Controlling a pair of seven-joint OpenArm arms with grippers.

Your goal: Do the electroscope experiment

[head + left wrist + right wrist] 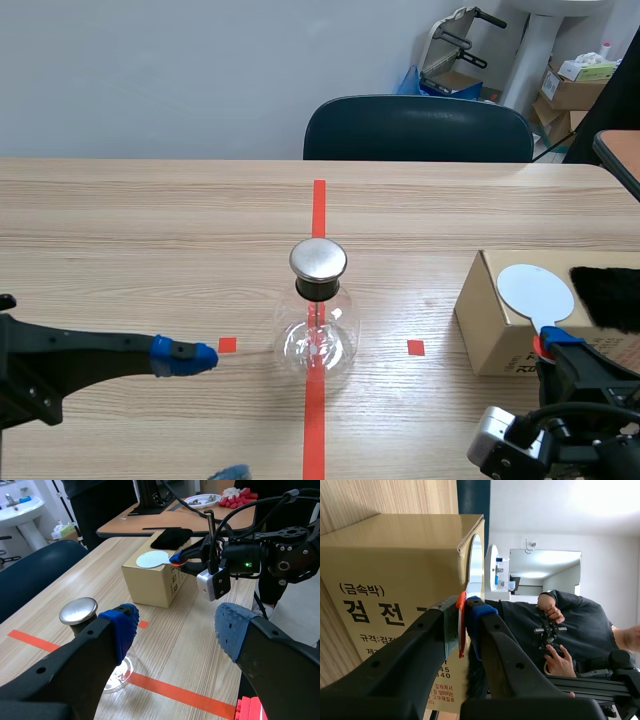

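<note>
Scene view: the electroscope (318, 318), a clear glass flask with a dark stopper and a flat metal cap (318, 259), stood upright mid-surface (150, 220) on the red tape line (319, 205). Inside the flask a thin rod ran down from the stopper; what hung at its end could not be made out. The left arm (80, 365) was held well above the table, its blue pad (186, 357) pointing at the flask, apart from it. To the right stood a closed cardboard box (495, 320); its contents were not seen. On its top lay a white disc (535, 290) and, beside it, a black fur piece (606, 296). The right pincer (548, 347) sat at the box's near edge. Left wrist view: the left pincer (175, 626) was partly open, holding nothing; the metal cap and flask lay just under and beside one finger. Ahead, the box carried disc and fur, and the other arm's pincer was clamped on the disc's orange handle (176, 561). Right wrist view: the right pincer's fingers were closed narrow on the orange handle, the disc edge-on at the box top; contact with the box could not be told. A person's hands (555, 645) showed behind.
</note>
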